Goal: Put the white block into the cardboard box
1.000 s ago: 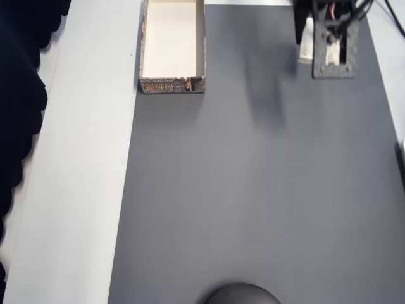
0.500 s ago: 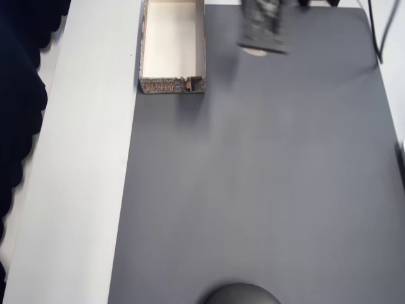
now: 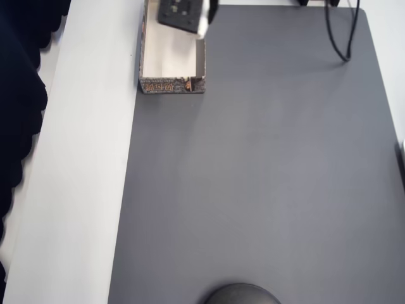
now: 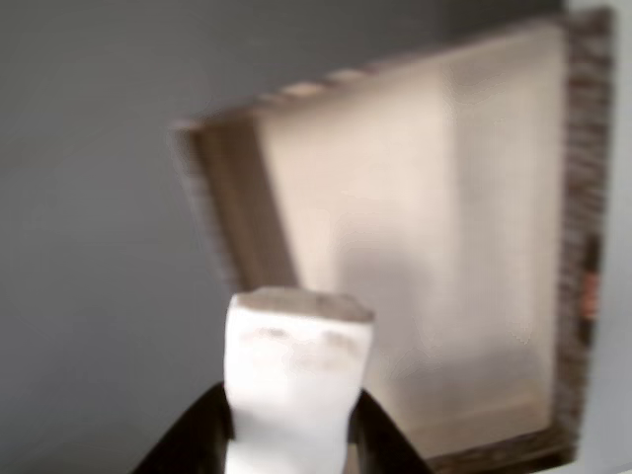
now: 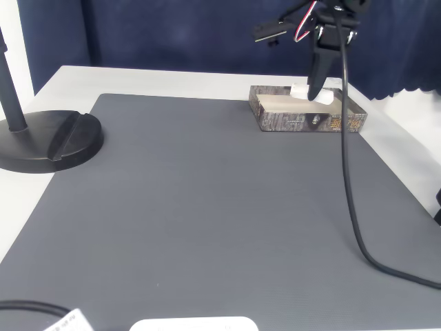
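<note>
— Grey mat (image 3: pixel 266 177) covers the surface in the overhead view; where is the cardboard box (image 3: pixel 150 63)?
— At eleven o'clock, with the gripper (image 3: pixel 204 22) above its one o'clock corner.

— And the wrist view?
— The gripper (image 4: pixel 291 434) is pinching the white block (image 4: pixel 294 380) at six o'clock, the block upright. The box's cream inside (image 4: pixel 444 247) lies beyond, toward one o'clock, blurred.

— The fixed view?
— The box (image 5: pixel 306 118) sits at one o'clock. The gripper (image 5: pixel 313 95) holds the block (image 5: pixel 300 92) over its near edge; a black lamp base (image 5: pixel 52 141) stands at nine o'clock.
</note>
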Available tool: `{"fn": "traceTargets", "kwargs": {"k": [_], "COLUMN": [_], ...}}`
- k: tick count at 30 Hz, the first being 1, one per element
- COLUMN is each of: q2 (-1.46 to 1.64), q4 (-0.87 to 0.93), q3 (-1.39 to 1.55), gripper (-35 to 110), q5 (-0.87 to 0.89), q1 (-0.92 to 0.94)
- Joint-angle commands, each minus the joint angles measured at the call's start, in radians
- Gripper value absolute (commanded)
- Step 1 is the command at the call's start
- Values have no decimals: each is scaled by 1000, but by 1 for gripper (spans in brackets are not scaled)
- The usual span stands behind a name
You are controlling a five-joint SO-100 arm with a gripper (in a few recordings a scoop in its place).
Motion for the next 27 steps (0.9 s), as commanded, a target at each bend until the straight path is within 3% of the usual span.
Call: {"fn": "traceTargets", "kwargs": {"k": [1,17,27], "q2": [-54,-244,-250], "q4": [14,14,15], "q3": [-206,-376,-374], "gripper": [-2,-2,-2], "q5": [32,97,321], "q1": [49,75,61]}}
